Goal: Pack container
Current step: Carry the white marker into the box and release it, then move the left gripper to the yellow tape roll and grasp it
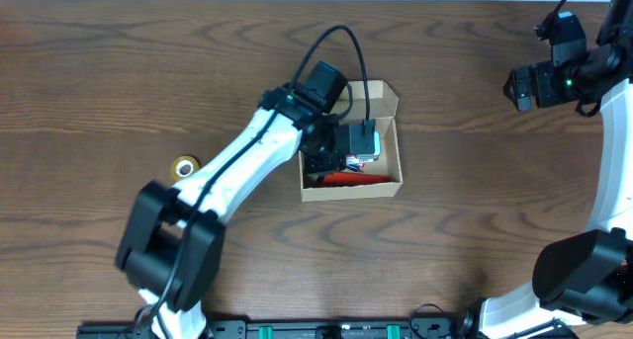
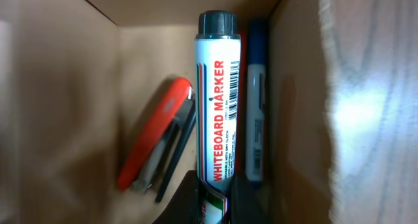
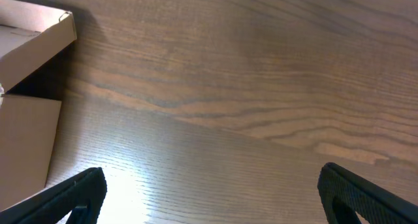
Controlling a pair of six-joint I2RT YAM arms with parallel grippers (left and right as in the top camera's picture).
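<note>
The left gripper [image 2: 219, 201] is above the small tan cardboard box [image 1: 400, 166]. The box sits open near the middle of the brown wooden table [image 1: 99, 62]. The gripper's two black fingers [image 2: 245, 198] are pressed tight on the bottom end of a fat white whiteboard marker with a black cap [image 2: 217, 100]. The marker is held over the box, but the pictures do not show if it touches the box floor. Just beside it on one side is a thin blue marker [image 2: 257, 113], tucked against the box wall. On the other side lies a red stapler [image 2: 157, 136], a little apart and slanted. The box's flap lid [image 1: 381, 97] stands open at the far edge.

Out on the table, well apart from the box, is a small yellow roll of tape [image 1: 184, 165]. The right gripper [image 1: 524, 87] waits far off near the table's corner. Its fingers are spread wide with nothing between them.

The step in hand looks like putting the white marker into the box. Next, the left fingers would need to let go and lift straight up. That way they would not bump the walls or drag the marker. The lid is not yet closed.
</note>
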